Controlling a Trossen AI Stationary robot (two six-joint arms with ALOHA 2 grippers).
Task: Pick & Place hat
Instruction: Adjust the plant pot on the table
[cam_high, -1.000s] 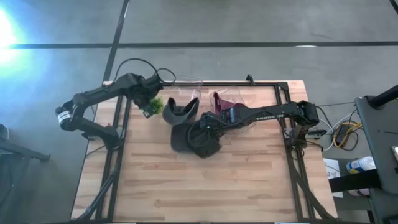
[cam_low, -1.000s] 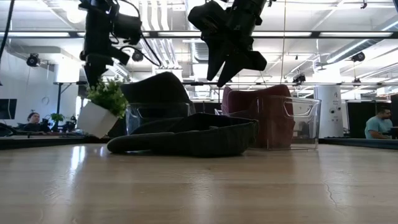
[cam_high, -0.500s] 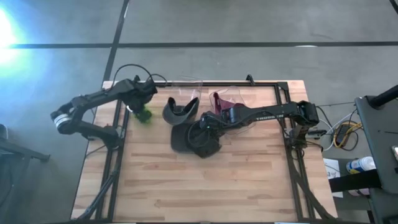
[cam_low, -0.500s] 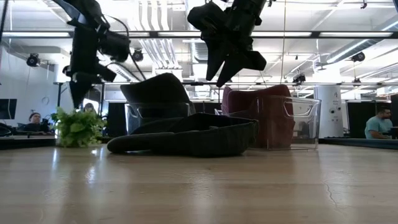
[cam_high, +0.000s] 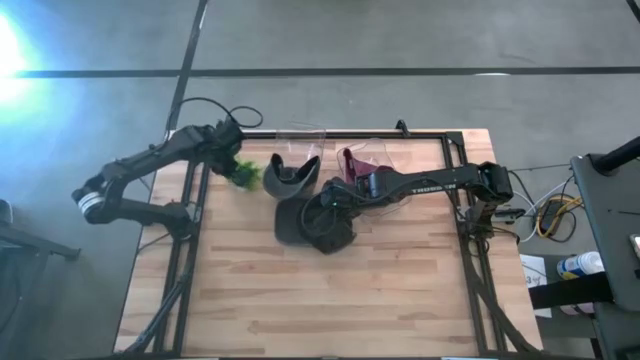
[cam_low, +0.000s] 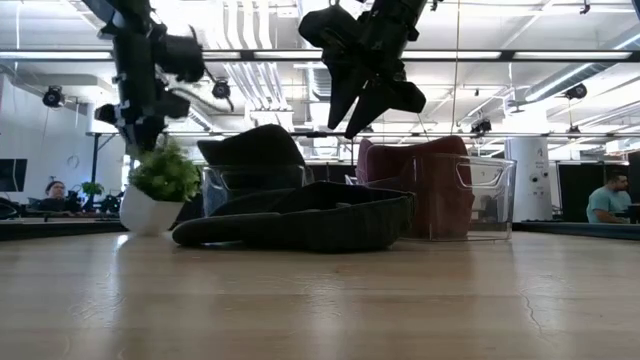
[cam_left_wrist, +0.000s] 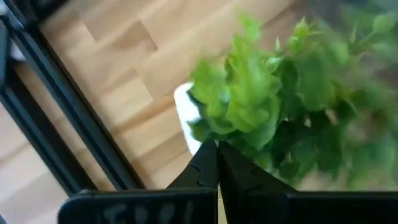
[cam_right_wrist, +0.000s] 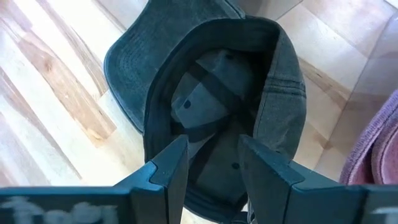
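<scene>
A dark grey hat lies on the table with its open side up. My right gripper hangs open above it, well clear. My left gripper is shut, its tips in the top leaves of a small green plant. The plant stands upright on its white pot at the table's far left, beside the bins. My left gripper has lowered the plant to the table, its shut fingertips among the top leaves. Whether a leaf is still pinched between them, I cannot tell. The plant stands upright with its pot on the table.
Two clear bins stand at the far edge. One holds a second dark hat, the other a maroon hat. The near half of the wooden table is bare. Black frame rails run along the table's left, right and far sides.
My left gripper swung toward the table's left edge and back toward the bins. The plant went with it: first lifted and tilted, then down at the left, now upright on its pot beside the bin.
</scene>
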